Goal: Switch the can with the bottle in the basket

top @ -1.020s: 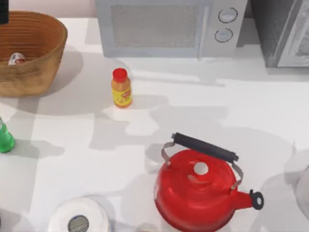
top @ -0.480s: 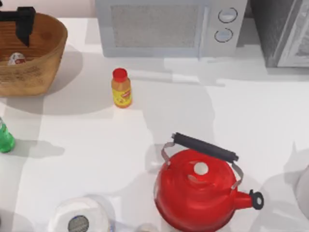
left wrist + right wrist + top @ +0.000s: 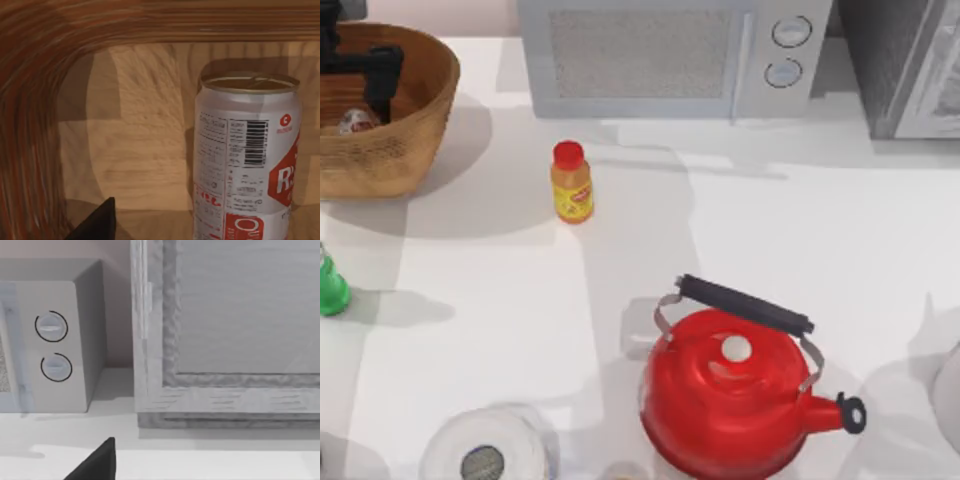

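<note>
White bench (image 3: 880, 240) fills the top view, with a grey microwave oven (image 3: 670, 55) standing along its back edge. At the back left sits the large round orange-brown woven wicker basket (image 3: 415, 130). Inside it stands the small white can with red label markings (image 3: 355, 120). The left gripper (image 3: 360, 75) hangs over the basket, above the can; one black finger (image 3: 385, 75) points down into the basket, and whether the fingers are wide or narrow cannot be told.

The left wrist view shows the can (image 3: 247, 160) upright on the basket's wooden floor, close to the curved wall (image 3: 30, 120). Its label carries a black barcode, blocks of small print too fine to read, a round red logo, and a red panel with a large white letter "R" cut off at the edge.

The slim bright green plastic bottle (image 3: 330, 290) stands on the bench at the left edge, in front of the basket and apart from it; its lettering cannot be read. A yellow bottle with a red cap and red-yellow label (image 3: 570, 182) stands near the middle. A red kettle with a black handle (image 3: 735, 390) sits at the front, and a white roll (image 3: 485, 455) at the front left.

The right wrist view faces the microwave's two round dials (image 3: 52, 347).
</note>
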